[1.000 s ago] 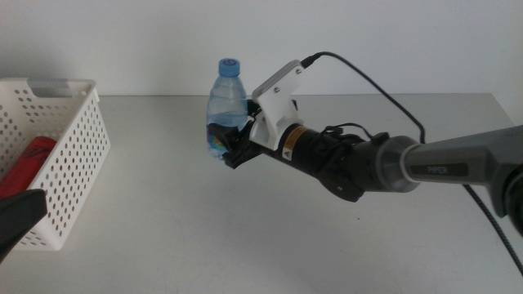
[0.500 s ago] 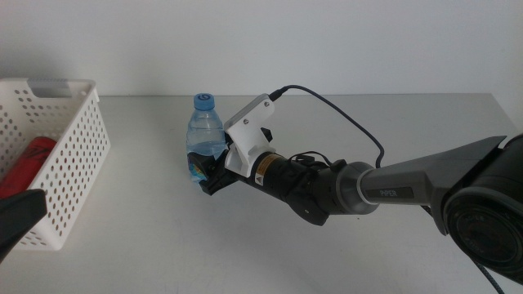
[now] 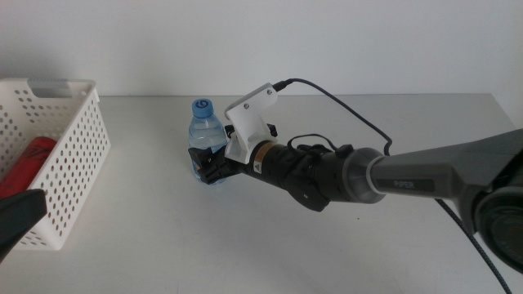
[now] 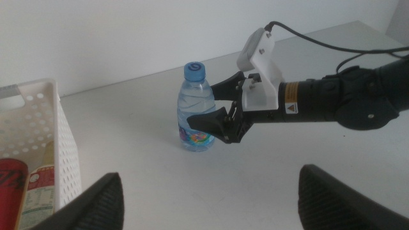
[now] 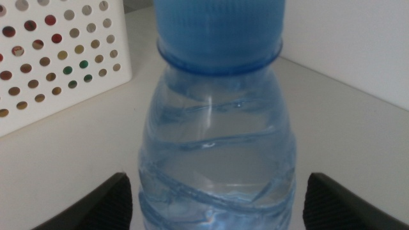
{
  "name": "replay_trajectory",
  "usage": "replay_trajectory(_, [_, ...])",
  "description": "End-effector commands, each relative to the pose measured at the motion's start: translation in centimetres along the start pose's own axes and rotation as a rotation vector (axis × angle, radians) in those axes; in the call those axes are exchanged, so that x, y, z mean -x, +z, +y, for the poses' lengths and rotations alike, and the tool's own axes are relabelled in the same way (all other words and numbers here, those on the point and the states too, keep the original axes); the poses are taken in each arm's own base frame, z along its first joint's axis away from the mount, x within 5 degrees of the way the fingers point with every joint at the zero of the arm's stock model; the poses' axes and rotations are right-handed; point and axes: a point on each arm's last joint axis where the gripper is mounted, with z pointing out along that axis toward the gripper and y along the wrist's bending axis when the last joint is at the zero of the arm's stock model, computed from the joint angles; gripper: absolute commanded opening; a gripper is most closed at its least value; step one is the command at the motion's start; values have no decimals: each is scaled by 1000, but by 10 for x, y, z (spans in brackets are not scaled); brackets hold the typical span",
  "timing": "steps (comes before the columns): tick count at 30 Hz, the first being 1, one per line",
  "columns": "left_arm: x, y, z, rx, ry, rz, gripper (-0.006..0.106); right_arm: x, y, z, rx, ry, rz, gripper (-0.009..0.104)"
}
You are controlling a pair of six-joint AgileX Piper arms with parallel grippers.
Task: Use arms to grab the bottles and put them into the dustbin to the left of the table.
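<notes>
The clear water bottle (image 3: 205, 126) with a blue cap stands upright on the grey table (image 3: 204, 241), a little right of the dustbin. My right gripper (image 3: 207, 168) reaches in from the right and straddles the bottle's lower half. Its jaws are open, with a small gap on each side in the right wrist view (image 5: 217, 198). The white perforated dustbin (image 3: 78, 155) stands at the left and holds the red can (image 3: 24, 167) and the yellow tea bottle (image 4: 42, 186). My left gripper (image 3: 16, 219) waits open near the dustbin's front.
The dustbin's near wall (image 4: 67, 160) is two to three bottle widths to the left of the water bottle (image 4: 195, 105). The right arm's white bracket (image 3: 249, 110) and black cable (image 3: 343, 102) rise above the bottle's cap.
My right arm carried the water bottle left toward the dustbin and lowered it onto the table. Its jaws now stand apart from the bottle. The left gripper has not moved.
</notes>
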Motion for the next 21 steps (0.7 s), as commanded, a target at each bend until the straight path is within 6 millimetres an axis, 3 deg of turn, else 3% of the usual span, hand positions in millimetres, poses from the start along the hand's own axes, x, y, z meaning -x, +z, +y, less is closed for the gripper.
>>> replay_trajectory(1, [13,-3,-1,-8,-10,-91,93,64,-23,2,-1,26,-100,86])
replay_trajectory(5, [13,-3,-1,-8,-10,-91,93,89,-51,0,-49,89,34,80])
replay_trajectory(12, [13,-3,-1,-8,-10,-91,93,123,-131,1,-114,127,104,69])
replay_trajectory(21, [13,-3,-1,-8,-10,-91,93,139,-212,5,-155,159,117,68])
